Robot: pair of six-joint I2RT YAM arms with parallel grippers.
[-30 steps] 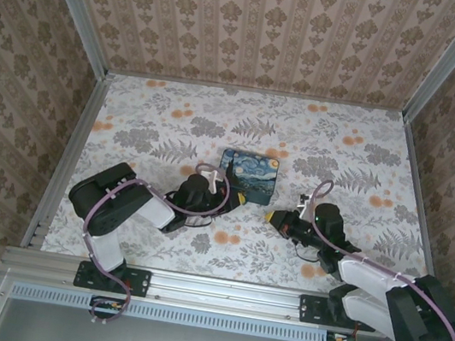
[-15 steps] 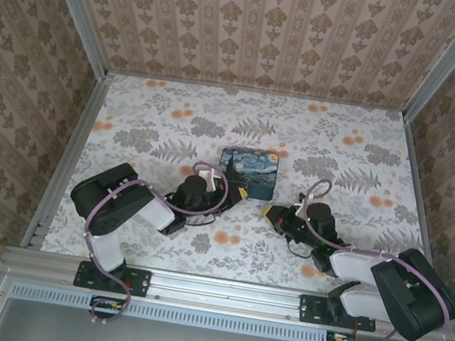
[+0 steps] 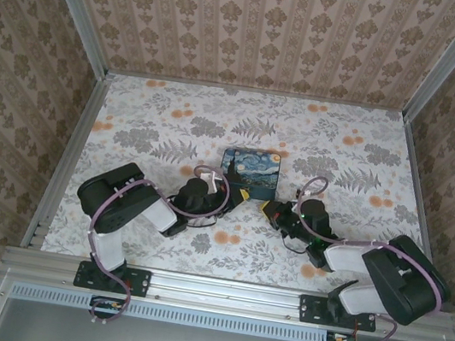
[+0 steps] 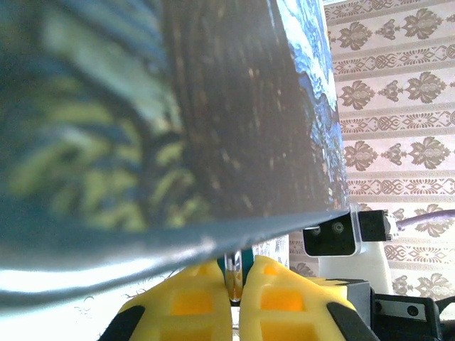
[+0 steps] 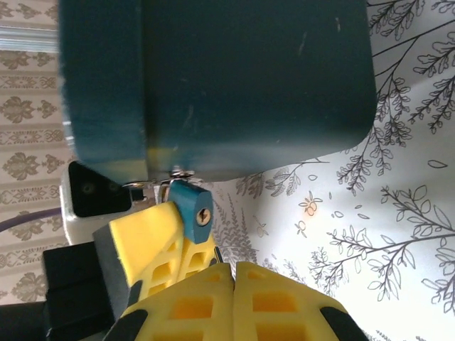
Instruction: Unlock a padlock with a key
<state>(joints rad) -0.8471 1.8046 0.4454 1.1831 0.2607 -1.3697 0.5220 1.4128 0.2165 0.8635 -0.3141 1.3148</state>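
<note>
The teal padlock (image 5: 186,202) hangs at the near edge of the starry-night box (image 5: 234,71), its brass keyhole (image 5: 203,217) facing my right wrist camera. My left gripper (image 4: 234,284) is shut on it: a silvery part sits pinched between the yellow fingers (image 4: 192,298), with teal (image 4: 247,259) just behind. From above, the left gripper (image 3: 239,194) touches the box's front corner. My right gripper (image 5: 232,273) is shut a short way below the keyhole. A thin dark sliver, the key edge-on, pokes out between its fingertips. The top view places the right gripper (image 3: 271,210) just right of the left one.
The box (image 3: 249,171) lies mid-table on the floral cloth (image 3: 343,154). Its painted lid (image 4: 178,106) looms right over the left fingers. The left wrist's camera mount (image 4: 334,236) sits close behind the padlock. Patterned walls (image 3: 259,28) close in the table.
My right gripper has moved left, toward the box and the padlock held by the left gripper. The left gripper has barely shifted.
</note>
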